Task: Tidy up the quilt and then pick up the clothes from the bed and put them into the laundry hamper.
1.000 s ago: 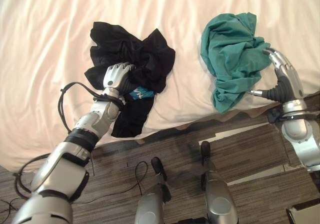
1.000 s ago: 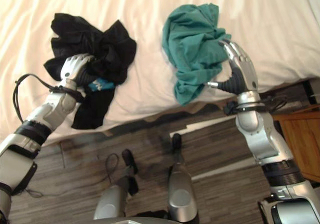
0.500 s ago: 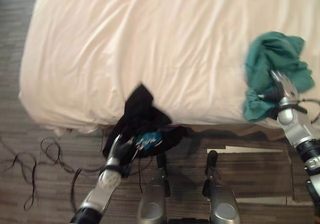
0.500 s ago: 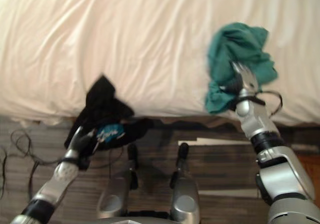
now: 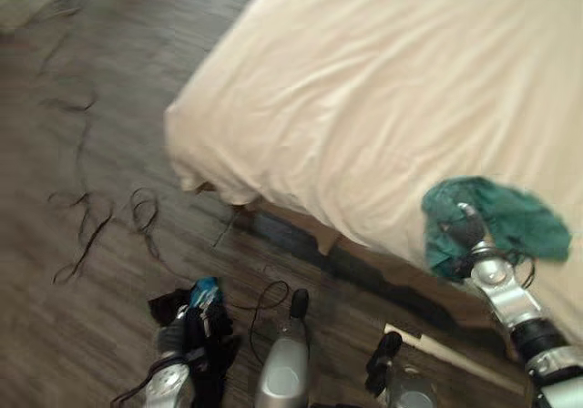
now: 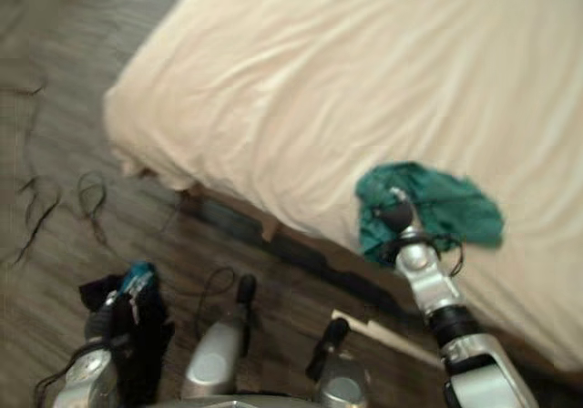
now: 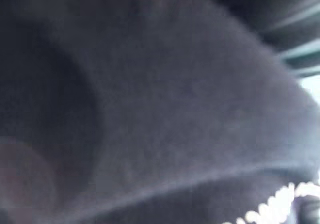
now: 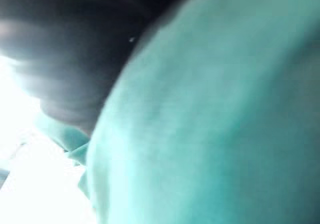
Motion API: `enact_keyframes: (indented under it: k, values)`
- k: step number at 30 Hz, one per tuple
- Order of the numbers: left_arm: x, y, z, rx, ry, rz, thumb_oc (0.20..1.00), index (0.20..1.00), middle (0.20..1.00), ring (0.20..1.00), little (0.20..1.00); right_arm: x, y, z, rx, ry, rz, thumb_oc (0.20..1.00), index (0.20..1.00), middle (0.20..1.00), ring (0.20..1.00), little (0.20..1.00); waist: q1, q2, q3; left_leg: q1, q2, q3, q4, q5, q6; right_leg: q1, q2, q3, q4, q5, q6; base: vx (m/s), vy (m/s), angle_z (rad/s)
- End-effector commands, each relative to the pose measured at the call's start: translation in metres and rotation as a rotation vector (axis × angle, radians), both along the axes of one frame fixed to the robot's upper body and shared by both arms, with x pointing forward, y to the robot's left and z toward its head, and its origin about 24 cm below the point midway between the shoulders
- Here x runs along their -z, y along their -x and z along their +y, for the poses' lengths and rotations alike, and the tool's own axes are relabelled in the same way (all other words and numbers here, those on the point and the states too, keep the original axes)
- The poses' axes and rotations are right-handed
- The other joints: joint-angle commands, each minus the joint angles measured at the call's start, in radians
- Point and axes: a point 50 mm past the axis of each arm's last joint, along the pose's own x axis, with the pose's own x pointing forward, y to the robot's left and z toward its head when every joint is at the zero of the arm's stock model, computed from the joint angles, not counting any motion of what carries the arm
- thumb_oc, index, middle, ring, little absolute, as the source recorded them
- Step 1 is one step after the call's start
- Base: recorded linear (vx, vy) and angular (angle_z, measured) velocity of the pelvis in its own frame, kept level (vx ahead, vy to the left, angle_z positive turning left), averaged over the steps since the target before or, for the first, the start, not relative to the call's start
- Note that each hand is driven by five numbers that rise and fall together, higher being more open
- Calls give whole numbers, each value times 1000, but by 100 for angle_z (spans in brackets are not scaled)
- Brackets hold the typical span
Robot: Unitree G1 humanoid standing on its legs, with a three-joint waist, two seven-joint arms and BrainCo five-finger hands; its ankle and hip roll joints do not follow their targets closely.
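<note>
Change: the black garment (image 5: 196,321) is off the bed now and down over the floor by the robot's left side; half a second back it was only just sliding over the mattress edge. The whole view has swung round too, so the bed's corner now points to the left.
Left hand (image 5: 173,340): low, near the bottom of the head views, wrapped in that black garment. Cloth bunches all round it, a blue patch poking up on top, so it looks clamped on, though the fingers themselves are buried.
Left wrist view: dark cloth (image 7: 150,109) pressed right up close.
Right hand (image 6: 397,217): reaching onto the bed near its edge, sunk into the green garment (image 6: 446,209). Can't tell how its fingers sit; the cloth hides them.
Green garment: crumpled on the quilt (image 5: 383,107), close to the near edge.
Quilt: pale cream, spread across the bed, lightly wrinkled.
Floor (image 5: 82,135): dark wood planks.
</note>
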Motion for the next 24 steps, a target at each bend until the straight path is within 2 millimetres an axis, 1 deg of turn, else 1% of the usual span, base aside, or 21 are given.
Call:
enact_keyframes:
  k: [1, 2, 3, 4, 5, 6, 7, 8, 9, 10, 11, 12, 13, 14, 15, 16, 17, 18, 19, 20, 24]
  values:
    - [-26, 2, 36, -44, -96, -85, 200, 200, 200, 200, 200, -6, -3, 109, -272, -667, -63, 200, 200, 200, 200, 200, 37, -31, -84, 50, 126, 280, 42, 57, -19, -3, -53, -5, 100, -189, 30, 115, 287, 218]
    - [-26, 3, 36, -43, -97, -81, 200, 200, 200, 200, 200, -5, -2, 109, -271, -671, -59, 200, 200, 200, 200, 200, 35, -32, -86, 52, 122, 279, 38, 57, -17, -1, -57, -7, 101, -188, 33, 162, 304, 169]
    - [-22, 9, 34, -55, -80, -70, 200, 200, 200, 200, 200, -3, 6, 106, -270, -690, -59, 200, 200, 200, 200, 200, 33, -44, -105, 58, 87, 250, 43, 36, 3, 8, -81, -3, 139, -182, 41, 212, 269, 72]
    - [-18, 13, 35, -74, -68, -56, 200, 200, 200, 200, 200, -3, 11, 99, -267, -680, -76, 200, 200, 200, 200, 200, 39, -53, -118, 59, 56, 233, 50, 15, 22, 16, -116, -22, 206, -152, 56, 316, 403, 135]
    - [-16, 16, 37, -100, -65, -47, 200, 200, 200, 200, 200, 0, 16, 93, -261, -650, -74, 200, 200, 200, 200, 200, 37, -57, -126, 66, 19, 202, 53, -17, 50, 16, -169, -19, 299, -94, 88, 331, 410, 191]
    - [-15, 18, 36, -111, -66, -41, 200, 200, 200, 200, 200, 4, 22, 89, -247, -637, -62, 200, 200, 200, 200, 200, 27, -58, -131, 83, -24, 173, 45, -38, 79, 11, -222, 6, 395, -35, 119, 343, 473, 246]
    - [-18, 14, 35, -87, -107, -42, 200, 200, 200, 200, 200, 19, 34, 68, -176, -542, -20, 200, 200, 200, 200, 200, 22, -45, -120, 100, -59, 91, 11, -34, 105, -24, -198, 138, 489, 17, 133, 289, 400, 290]
    - [-24, 4, 28, -39, -111, -74, 200, 200, 200, 200, 200, 26, 39, 57, -128, -517, 2, 200, 200, 200, 200, 200, 4, -42, -114, 106, -74, 11, -8, -21, 104, -89, -110, 259, 510, -63, 99, 203, 311, 336]
    - [-27, -5, 19, 3, -115, -93, 200, 200, 200, 200, 200, 40, 51, 45, -60, -492, 48, 200, 200, 200, 200, 200, -16, -34, -102, 105, -85, -61, -34, 14, 99, -165, 0, 348, 500, -127, 68, 175, 138, 359]
    - [-28, -10, 14, 23, -111, -104, 200, 200, 200, 200, 200, 53, 61, 29, 25, -453, 89, 200, 200, 200, 200, 200, -25, -30, -100, 103, -110, -140, -47, 18, 93, -193, 53, 395, 440, -158, 94, 120, 68, 305]
    - [-28, -10, 14, 23, -111, -103, 200, 200, 200, 200, 200, 53, 61, 29, 25, -453, 89, 200, 200, 200, 200, 200, -26, -30, -100, 102, -110, -141, -47, 18, 92, -193, 54, 394, 439, -157, 94, 296, -79, 368]
    - [-30, -19, 6, 97, -135, -101, 200, 200, 200, 200, 200, 75, 76, 8, 174, -402, 165, 200, 200, 200, 200, 200, -38, -23, -104, 117, -121, -247, -58, 4, 79, -196, 26, 400, 360, -168, 80, 302, -144, 301]
    - [-29, -23, 4, 123, -152, -90, 200, 200, 200, 200, 200, 82, 80, 4, 216, -397, 193, 200, 200, 200, 200, 200, -40, -25, -113, 126, -120, -285, -68, 2, 70, -189, 17, 416, 283, -185, 54, 399, -200, 340]
    - [-28, -26, 1, 153, -172, -76, 200, 200, 200, 200, 200, 90, 85, 0, 262, -390, 225, 200, 200, 200, 200, 200, -54, -26, -121, 134, -127, -331, -74, 1, 65, -196, 31, 454, 186, -171, 43, 295, -220, 241]
    - [-26, -27, -1, 163, -182, -63, 200, 200, 200, 200, 200, 95, 88, -7, 307, -372, 252, 200, 200, 200, 200, 200, -55, -37, -121, 141, -141, -364, -59, -20, 63, -187, 33, 490, 83, -145, 57, 224, -224, 253]
    - [-21, -25, 1, 183, -210, -19, 200, 200, 200, 200, 200, 100, 94, -15, 343, -347, 276, 200, 200, 200, 200, 200, -58, -49, -122, 132, -164, -384, -30, -36, 66, -161, 30, 504, 13, -123, 56, 181, -237, 221]
    - [-11, -13, 8, 149, -230, 50, 200, 200, 200, 200, 200, 110, 108, -22, 402, -333, 331, 200, 200, 200, 200, 200, -59, -58, -125, 131, -175, -400, -16, -41, 67, -165, 10, 502, 40, -49, 89, 99, -159, 197]
    - [-4, -9, 7, 145, -234, 77, 200, 200, 200, 200, 200, 107, 104, -21, 381, -338, 308, 200, 200, 200, 200, 200, -58, -58, -124, 133, -172, -406, 1, -55, 65, -167, 16, 522, 52, -43, 91, 62, -87, 185]
    - [-4, -9, 7, 145, -235, 76, 200, 200, 200, 200, 200, 107, 104, -21, 381, -339, 308, 200, 200, 200, 200, 200, -60, -59, -127, 128, -175, -408, 1, -51, 66, -171, 13, 521, 51, -40, 92, 50, -89, 121]
    - [79, 50, -87, 370, 176, 485, 200, 200, 200, 200, 200, 161, 143, 27, 56, -279, 744, 200, 200, 200, 200, 200, -89, 37, -241, 406, -163, -295, -101, -75, 59, 78, 120, 433, -86, -142, -1, 37, -66, 66]
    - [75, 44, -83, 384, 144, 453, 200, 200, 200, 200, 200, 155, 133, 33, -4, -278, 706, 200, 200, 200, 200, 200, -87, 36, -224, 377, -152, -293, -60, -87, 44, 61, 126, 422, -72, -157, -8, 18, -102, -1]
